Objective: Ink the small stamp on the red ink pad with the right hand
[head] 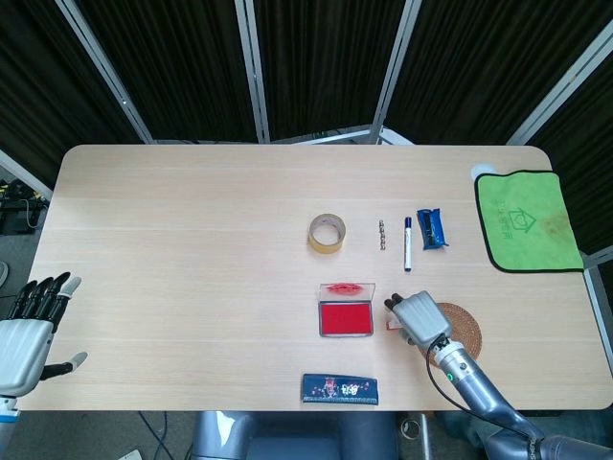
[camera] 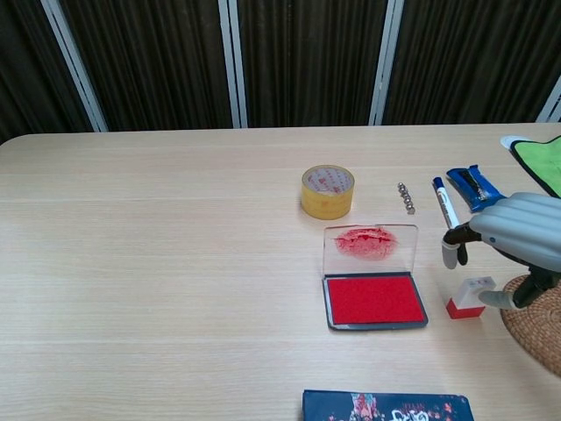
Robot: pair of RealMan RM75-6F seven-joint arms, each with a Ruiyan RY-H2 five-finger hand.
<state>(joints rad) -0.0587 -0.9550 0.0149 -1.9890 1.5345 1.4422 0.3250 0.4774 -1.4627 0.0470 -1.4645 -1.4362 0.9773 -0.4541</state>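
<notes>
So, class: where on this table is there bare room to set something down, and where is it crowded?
The whole stretch left of the tape roll and red ink pad is bare wood, as is the far strip along the table's back edge. It is crowded on the right: small stamp, right hand, wicker coaster, marker and green cloth.

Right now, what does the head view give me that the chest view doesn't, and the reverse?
Only the head view shows the left hand, open off the table's left edge, plus the whole green cloth and woven coaster. The chest view shows more clearly the right hand above the small stamp with a finger beside it, not yet gripping it. Both show the open red ink pad, tape roll, marker and the dark case at the near edge.
</notes>
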